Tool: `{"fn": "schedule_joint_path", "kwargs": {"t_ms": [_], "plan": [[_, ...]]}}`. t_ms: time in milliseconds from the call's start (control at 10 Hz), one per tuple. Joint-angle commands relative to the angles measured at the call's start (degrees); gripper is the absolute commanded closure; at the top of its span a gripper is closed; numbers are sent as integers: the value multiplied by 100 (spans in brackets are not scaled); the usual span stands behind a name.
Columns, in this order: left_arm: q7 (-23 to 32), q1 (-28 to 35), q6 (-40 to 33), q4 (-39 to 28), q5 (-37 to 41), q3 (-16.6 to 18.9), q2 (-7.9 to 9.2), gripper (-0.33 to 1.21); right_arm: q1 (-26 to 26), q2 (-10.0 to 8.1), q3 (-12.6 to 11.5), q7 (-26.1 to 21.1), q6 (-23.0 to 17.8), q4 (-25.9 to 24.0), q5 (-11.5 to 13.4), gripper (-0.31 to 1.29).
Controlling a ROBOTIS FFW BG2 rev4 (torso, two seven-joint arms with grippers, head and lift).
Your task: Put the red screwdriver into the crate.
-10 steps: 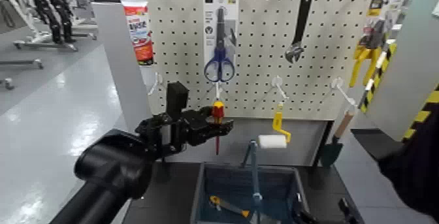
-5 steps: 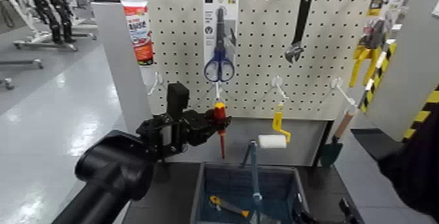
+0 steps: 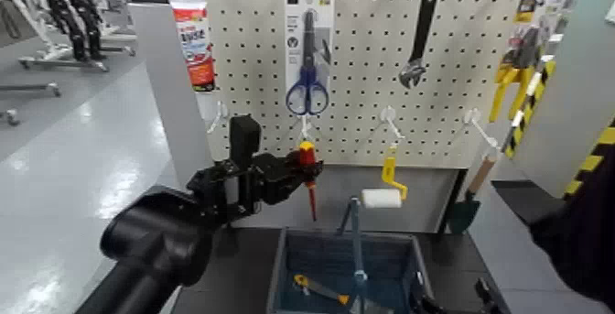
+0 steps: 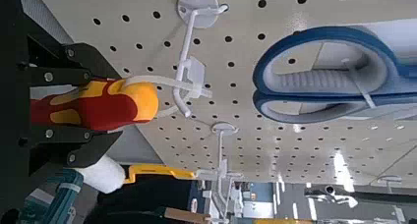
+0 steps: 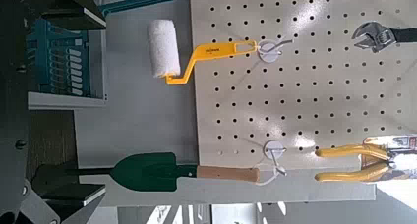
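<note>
Change over the last 1 s: the left arm has barely moved and the red screwdriver [image 3: 307,167] is in much the same place, only tilting so its shaft now slants down toward the crate [image 3: 302,254]. In the left wrist view the handle [image 4: 98,101] sits just clear of the white hook [image 4: 192,72], but its hanging loop is still on the hook. Extraction isn't done; the loop must still come off before carry and release.

Left claw [image 3: 297,167]: pinching the screwdriver's red and yellow handle, tool hanging tip-down in front of the pegboard's lower edge, above and just behind the crate's back rim, toward its left side.

Right claw [image 5: 25,199]: low by the crate's right front corner, idle. It is spread.

Containers: 1 crate on the dark worktop [image 3: 238,263], directly below the board, central handle bar [image 3: 355,244] upright. Inside, 1 yellow-handled tool with a grey metal part [image 3: 316,287] lies near the front left; the rest of the floor that shows is bare. Screwdriver not in yet.

Next move, as I judge it: work the loop off the hook, bring the tool forward over the left half of the crate, keep the tip off the rim and bar, then open.
</note>
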Motion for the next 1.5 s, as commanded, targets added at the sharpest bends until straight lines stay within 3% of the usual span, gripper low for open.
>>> {"fn": "schedule_joint_path", "kwargs": {"t_ms": [100,500,800,1100,1500], "plan": [[17,303,261,-519,28,193,7,110,0,0,9,0,10,0,0,13],[52,874,815,-1600,186,509,34,110,0,9,0,0,19,-9,0,13],[122,1278,1351,-2040,555,782,43,110,9,17,-9,0,19,-18,0,13],[122,1524,1500,-1961,1021,861,69,110,9,26,-9,0,10,-9,0,13],[122,1445,1272,-1249,1276,457,51,110,0,26,9,0,1,9,0,13]]}}
